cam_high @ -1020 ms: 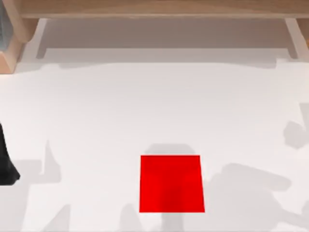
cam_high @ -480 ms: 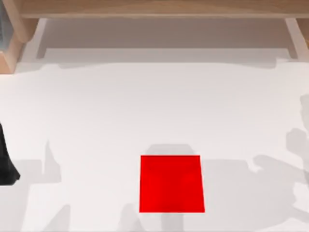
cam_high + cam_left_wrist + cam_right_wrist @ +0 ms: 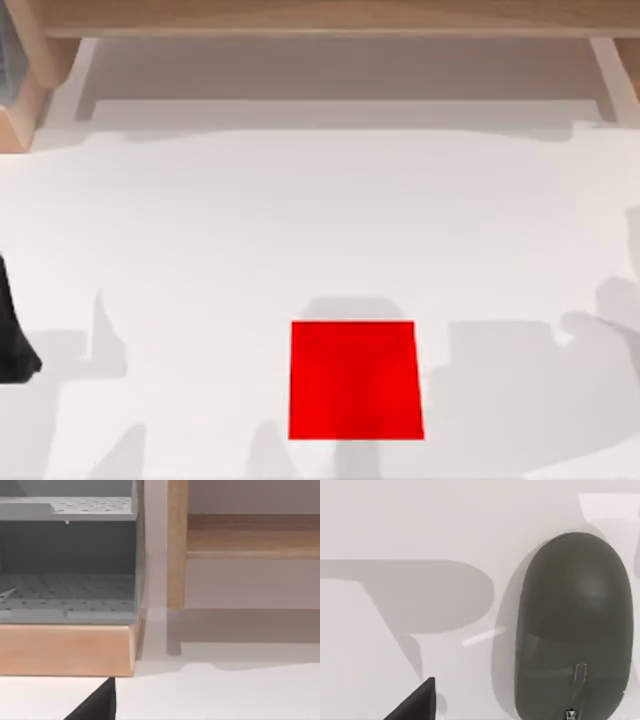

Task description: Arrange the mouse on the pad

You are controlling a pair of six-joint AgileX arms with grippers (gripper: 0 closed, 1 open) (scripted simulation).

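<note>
The mouse (image 3: 575,630) lies flat on the white desk (image 3: 410,520) in our right wrist view, a dark grey rounded body with a small wheel near one end, nothing touching it. A black tip of our right pincer (image 3: 417,702) shows at that view's lower edge, apart from the mouse; we cannot tell whether it is released or clenched. The pad (image 3: 354,380) sits flat in the lower middle of the top view, red, bare on top. Our left arm (image 3: 12,335) is parked at the top view's left edge. Its wrist view takes in a grey perforated shelf unit (image 3: 67,560) on a wooden base (image 3: 67,650); pincer state there we cannot tell.
</note>
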